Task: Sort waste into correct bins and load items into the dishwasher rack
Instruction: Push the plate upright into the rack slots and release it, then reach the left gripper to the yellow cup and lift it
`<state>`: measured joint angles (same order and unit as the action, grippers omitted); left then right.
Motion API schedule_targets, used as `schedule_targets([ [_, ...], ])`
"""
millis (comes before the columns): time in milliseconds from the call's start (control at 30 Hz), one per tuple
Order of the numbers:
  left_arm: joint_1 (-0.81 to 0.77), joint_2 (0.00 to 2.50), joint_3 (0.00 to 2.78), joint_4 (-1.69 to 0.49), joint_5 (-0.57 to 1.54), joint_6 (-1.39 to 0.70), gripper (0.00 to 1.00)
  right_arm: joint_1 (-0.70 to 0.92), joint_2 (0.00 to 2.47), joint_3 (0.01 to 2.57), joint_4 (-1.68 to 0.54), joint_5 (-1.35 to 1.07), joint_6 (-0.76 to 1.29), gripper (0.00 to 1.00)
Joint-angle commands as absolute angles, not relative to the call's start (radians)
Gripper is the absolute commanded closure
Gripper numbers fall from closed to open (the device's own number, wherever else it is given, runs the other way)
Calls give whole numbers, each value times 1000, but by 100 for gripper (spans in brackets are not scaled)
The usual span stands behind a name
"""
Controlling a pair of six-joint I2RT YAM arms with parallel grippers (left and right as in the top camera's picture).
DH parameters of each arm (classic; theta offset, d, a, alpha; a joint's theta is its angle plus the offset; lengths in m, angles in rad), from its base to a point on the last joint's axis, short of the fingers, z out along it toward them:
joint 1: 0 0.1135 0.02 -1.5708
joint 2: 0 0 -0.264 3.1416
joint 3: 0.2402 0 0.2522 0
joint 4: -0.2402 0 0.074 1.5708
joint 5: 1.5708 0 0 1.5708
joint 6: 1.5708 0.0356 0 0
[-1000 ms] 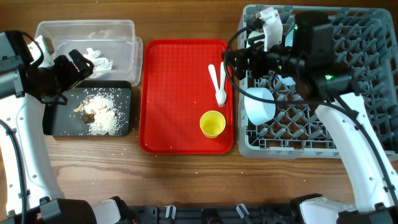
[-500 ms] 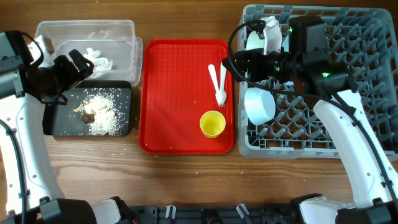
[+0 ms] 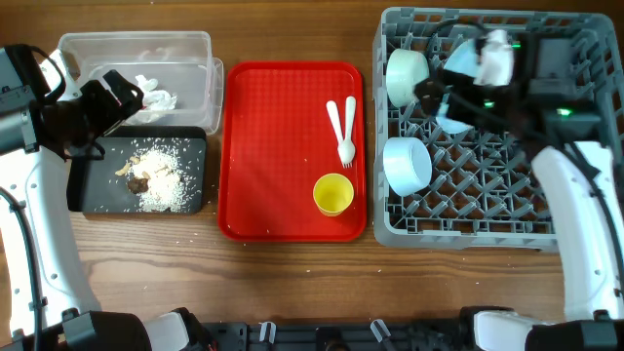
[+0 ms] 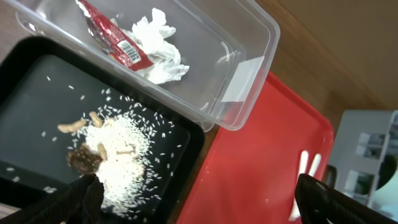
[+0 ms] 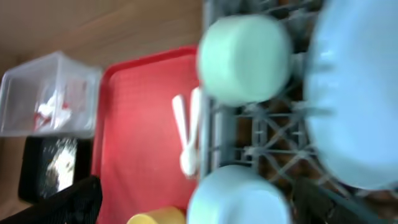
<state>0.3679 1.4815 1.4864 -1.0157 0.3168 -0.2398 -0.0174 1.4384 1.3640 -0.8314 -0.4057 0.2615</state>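
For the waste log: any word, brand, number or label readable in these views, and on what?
No readable text anywhere.
Red-and-white wrapper in the clear tub: barcode patch, print too small to read.
White sticker on the tub's wall: looks blank.

the table (image 3: 292, 283) is grained wood. the red tray (image 3: 278, 146) is smooth plastic with a slight sheen. the tub (image 4: 258, 56) is clear glossy plastic; the black tray (image 4: 31, 81) matt. the rack (image 3: 468, 232) is grey moulded plastic.
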Motion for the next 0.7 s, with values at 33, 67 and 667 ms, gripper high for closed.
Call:
schedule_targets([
  [33,371,1486,1500,-1050,394,-345,0,-86,1393,1367,-843,-392,262,1],
  [67,364,1489,1499,-1052,423,-344,0,-93,1393,1367,-847,-392,261,0],
  [667,-447,1705,1473,-1040,180,-241,15,-101,1393,1367,-858,-393,237,0],
])
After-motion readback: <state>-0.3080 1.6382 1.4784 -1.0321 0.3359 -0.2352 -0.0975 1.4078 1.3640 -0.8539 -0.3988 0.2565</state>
